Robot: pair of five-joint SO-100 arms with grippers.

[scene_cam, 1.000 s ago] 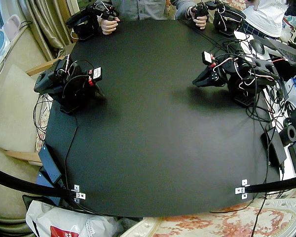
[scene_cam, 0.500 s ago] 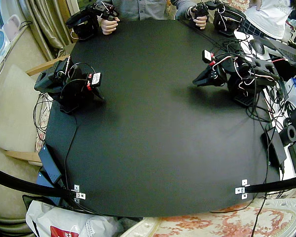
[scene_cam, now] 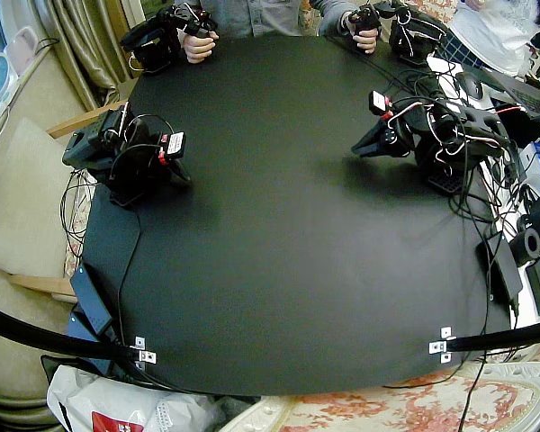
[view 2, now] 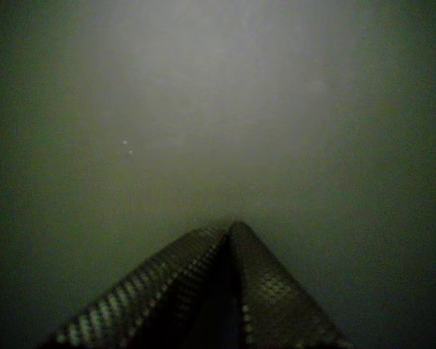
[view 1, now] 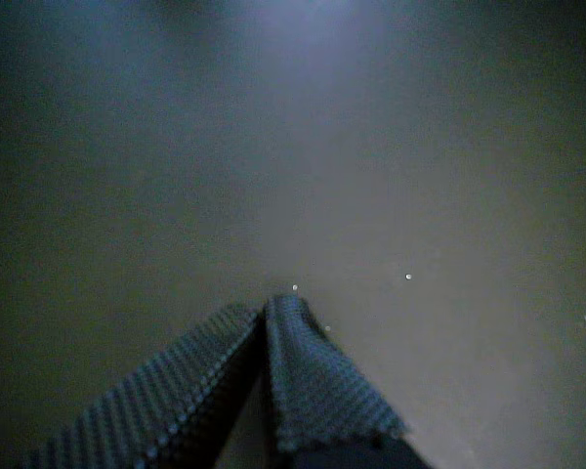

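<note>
The right arm is folded low at its own edge of the table, and the right gripper (scene_cam: 182, 174) points inward and down toward the table top (scene_cam: 279, 261). The left arm is folded likewise at the opposite edge, and the left gripper (scene_cam: 358, 150) is aimed inward along the surface. The two grippers face each other across the middle and are well apart. In a wrist view the fingers (view 1: 308, 376) are pressed together at the tips with nothing between them. In a wrist view from the other arm the fingers (view 2: 265, 291) also meet along their length, again gripping nothing. Both pairs are therefore judged closed on themselves. The thing nearest each pair is the black table top, which lies directly beneath the fingertips and stretches away ahead of them. Whether the tips touch it cannot be told. A few pale specks (view 1: 408, 277) sit on the surface just ahead of one pair, mostly off to its right. Each gripper's long axis runs from its base toward the table's middle, and neither gripper is clearly nearer the centre. A tangle of cables (scene_cam: 486, 193) lies behind the left gripper, at the left arm's base.
</note>
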